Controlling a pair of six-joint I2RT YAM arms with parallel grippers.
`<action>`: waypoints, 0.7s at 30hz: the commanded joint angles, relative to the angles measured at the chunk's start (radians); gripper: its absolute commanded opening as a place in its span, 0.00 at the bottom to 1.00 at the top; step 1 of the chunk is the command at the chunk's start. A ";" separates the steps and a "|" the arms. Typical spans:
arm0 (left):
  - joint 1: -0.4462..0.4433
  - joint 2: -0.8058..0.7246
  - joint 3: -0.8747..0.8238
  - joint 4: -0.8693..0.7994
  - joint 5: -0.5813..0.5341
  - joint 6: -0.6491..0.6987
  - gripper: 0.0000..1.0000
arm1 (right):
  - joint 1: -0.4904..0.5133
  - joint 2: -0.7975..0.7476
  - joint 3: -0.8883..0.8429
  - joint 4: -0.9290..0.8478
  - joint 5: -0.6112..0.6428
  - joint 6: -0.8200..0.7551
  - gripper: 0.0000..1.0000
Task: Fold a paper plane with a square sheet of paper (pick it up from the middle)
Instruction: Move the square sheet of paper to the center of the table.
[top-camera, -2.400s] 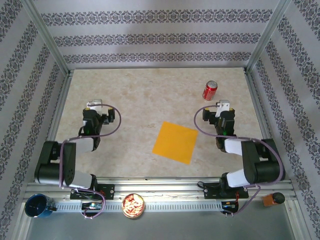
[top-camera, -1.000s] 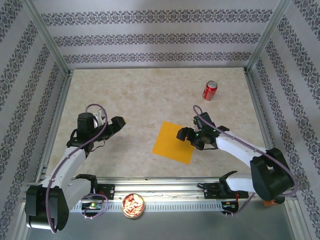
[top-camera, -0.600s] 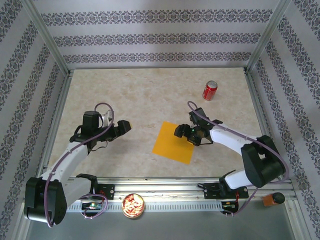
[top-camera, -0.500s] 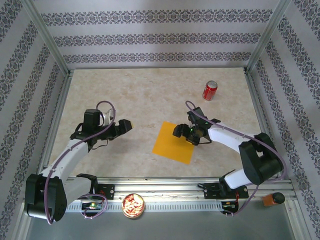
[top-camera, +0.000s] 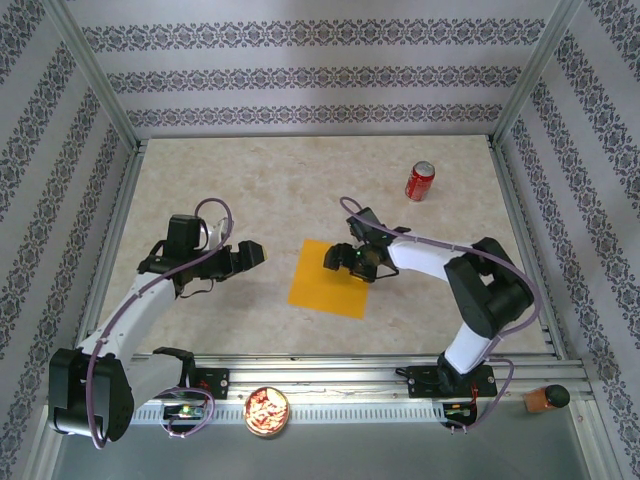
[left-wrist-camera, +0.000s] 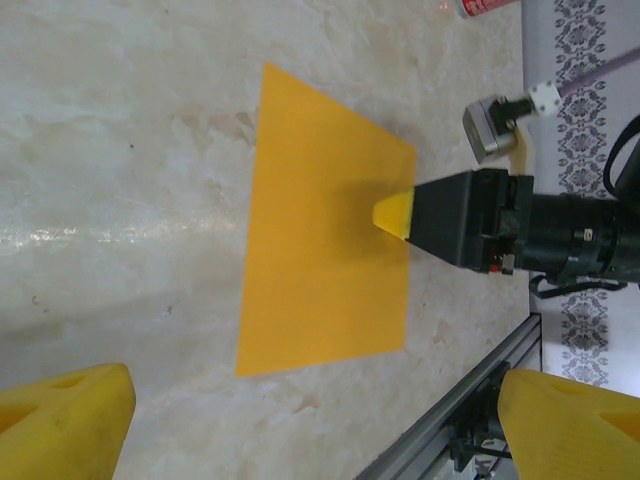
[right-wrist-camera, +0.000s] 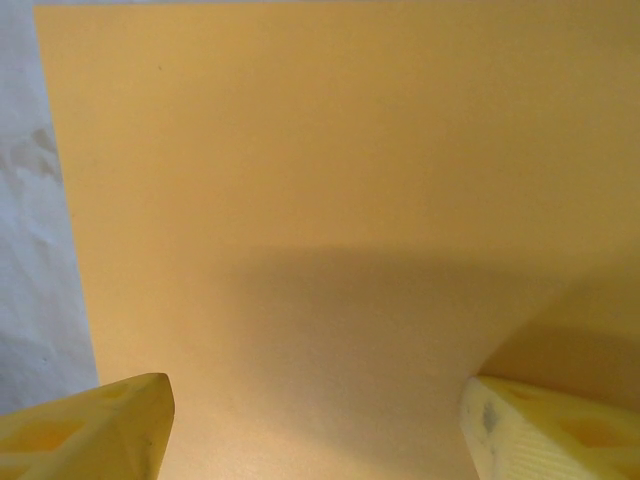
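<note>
From the top camera, the square sheet of paper (top-camera: 322, 287) lies flat on the worktop (top-camera: 300, 190). It sits about midway between the left and right edges and somewhat nearer the near edge than the far one, with its sides turned slightly off square to the worktop's edges. The right gripper (top-camera: 334, 259) reaches in over the far part of the sheet. The left gripper (top-camera: 252, 254) hangs over bare worktop to the sheet's left, apart from it. A red soda can (top-camera: 420, 181) stands upright toward the far right corner, well apart from the sheet. On the rail (top-camera: 350, 412) along the near edge sits a round tin (top-camera: 248, 412) holding pinkish-orange pieces (top-camera: 268, 410), too small to identify. In the left wrist view the sheet is uncreased, and the right gripper's yellow tip sits above one edge of it, throwing a shadow on the paper. Whether it touches the paper cannot be told. The left gripper's own yellow fingers (left-wrist-camera: 60, 425) stand spread wide at the bottom corners of the view, with nothing between them. In the right wrist view the sheet lies smooth beneath the camera, with a strip of pale worktop along its left side. The right gripper's fingers (right-wrist-camera: 100, 430) are also spread wide over the paper, pinching nothing.
</note>
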 joint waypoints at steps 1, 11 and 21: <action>-0.012 0.004 0.046 -0.087 -0.013 0.048 0.94 | 0.029 0.089 0.049 0.000 -0.021 -0.050 0.79; -0.015 0.062 0.079 -0.143 -0.026 0.007 1.00 | 0.111 0.223 0.242 -0.049 -0.034 -0.241 0.77; -0.100 0.154 0.127 -0.175 -0.135 -0.044 1.00 | 0.128 0.175 0.274 -0.013 -0.106 -0.298 0.79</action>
